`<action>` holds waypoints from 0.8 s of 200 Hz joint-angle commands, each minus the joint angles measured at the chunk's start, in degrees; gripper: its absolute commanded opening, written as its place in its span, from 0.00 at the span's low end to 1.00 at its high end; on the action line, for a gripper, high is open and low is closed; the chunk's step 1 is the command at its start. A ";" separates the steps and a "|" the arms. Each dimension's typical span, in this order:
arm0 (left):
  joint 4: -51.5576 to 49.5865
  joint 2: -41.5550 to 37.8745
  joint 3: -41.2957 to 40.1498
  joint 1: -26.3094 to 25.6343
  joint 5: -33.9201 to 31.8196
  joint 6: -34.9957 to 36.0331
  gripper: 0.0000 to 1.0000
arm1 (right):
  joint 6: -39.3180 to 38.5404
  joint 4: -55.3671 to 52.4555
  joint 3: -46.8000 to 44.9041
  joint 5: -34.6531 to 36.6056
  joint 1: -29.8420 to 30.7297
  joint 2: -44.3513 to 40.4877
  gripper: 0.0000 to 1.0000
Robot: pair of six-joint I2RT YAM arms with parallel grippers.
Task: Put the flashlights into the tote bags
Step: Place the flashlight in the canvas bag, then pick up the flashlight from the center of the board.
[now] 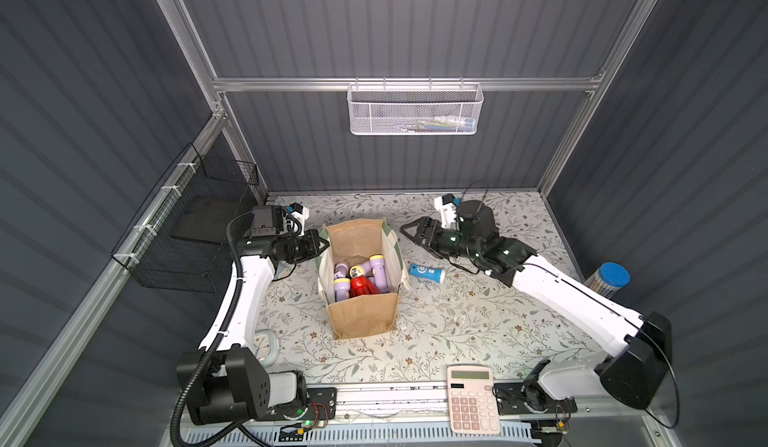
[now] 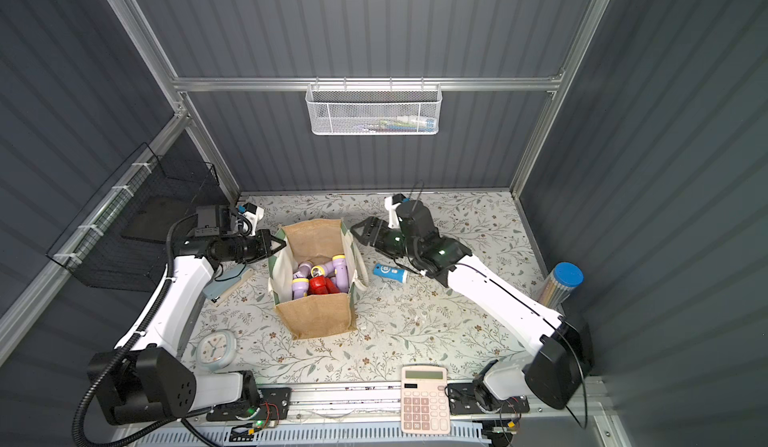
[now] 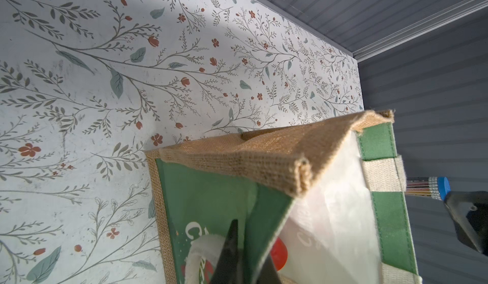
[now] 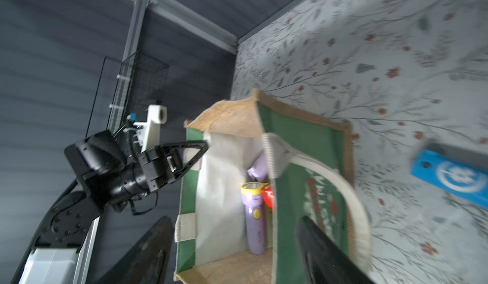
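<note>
The tan jute tote bag (image 1: 361, 318) (image 2: 318, 320) stands open mid-table, and several lilac flashlights (image 1: 378, 268) plus a red one (image 1: 362, 288) lie inside it. A blue flashlight (image 1: 427, 273) (image 2: 390, 272) (image 4: 449, 174) lies on the table just right of the bag. My left gripper (image 1: 326, 243) (image 3: 248, 253) is shut on the rim of the bag's green left side panel (image 3: 211, 195). At the bag's far right corner my right gripper (image 1: 405, 229) (image 4: 235, 245) is open, its jaws standing wide in the air, clear of the right panel's edge (image 4: 317, 142). It holds nothing.
A clear pencil tube with a blue lid (image 1: 609, 278) stands at the right wall. A pink calculator (image 1: 471, 399) lies at the front edge and a round clock (image 2: 216, 349) at the front left. A black wire basket (image 1: 195, 224) hangs on the left wall, and a white mesh basket (image 1: 415, 110) on the back wall.
</note>
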 commanded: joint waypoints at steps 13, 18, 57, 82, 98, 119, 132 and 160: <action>0.49 -0.89 1.88 0.04 0.74 0.40 0.00 | 17.55 -1.05 -9.69 15.53 -2.83 -6.28 0.76; 0.49 -0.90 1.88 0.04 0.73 0.40 0.00 | 18.98 -1.80 -10.53 16.58 -2.93 -6.49 0.76; 0.53 -0.73 1.71 0.04 0.84 0.24 0.00 | 27.90 -4.25 -12.88 17.70 -3.02 -2.21 0.76; 0.58 -0.98 1.56 0.04 0.73 0.31 0.00 | 31.19 -3.16 -11.96 15.32 -3.02 3.60 0.75; 0.49 -0.91 1.54 0.04 0.71 0.40 0.00 | 32.41 -2.30 -10.19 12.49 -3.02 7.90 0.74; 0.42 -0.82 1.51 0.04 0.54 0.47 0.00 | 33.96 -1.62 -7.63 9.32 -2.70 13.35 0.72; 0.25 -0.90 1.52 0.04 0.34 0.62 0.00 | 35.42 -1.47 -6.65 8.14 -2.40 15.89 0.71; 0.14 -0.94 1.28 0.04 0.01 0.80 0.00 | 38.89 -1.62 -4.73 8.62 -1.46 19.71 0.69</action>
